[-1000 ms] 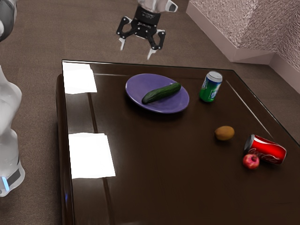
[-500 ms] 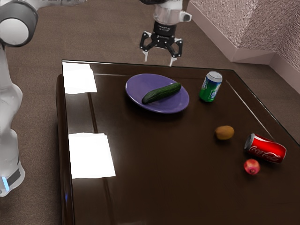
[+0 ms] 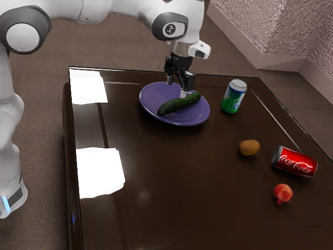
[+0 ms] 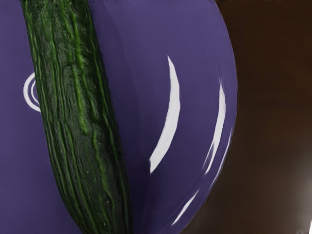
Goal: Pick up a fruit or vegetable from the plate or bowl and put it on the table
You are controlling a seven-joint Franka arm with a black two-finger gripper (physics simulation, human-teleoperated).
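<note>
Cucumber [image 3: 178, 104] is lying on plate [image 3: 151, 99]. My gripper [image 3: 176, 88] is hanging close above, fingers [image 3: 183, 94] standing spread, pinching nothing. Grasp step is pending, I'm judging; next move is calling for centring across Cucumber, lowering, closing, before lifting toward table [image 3: 171, 172].

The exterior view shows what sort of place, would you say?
Probably a simulated home's living or dining room: a glossy dark table, brown carpet-like floor and rough pale wall with a baseboard.
</note>
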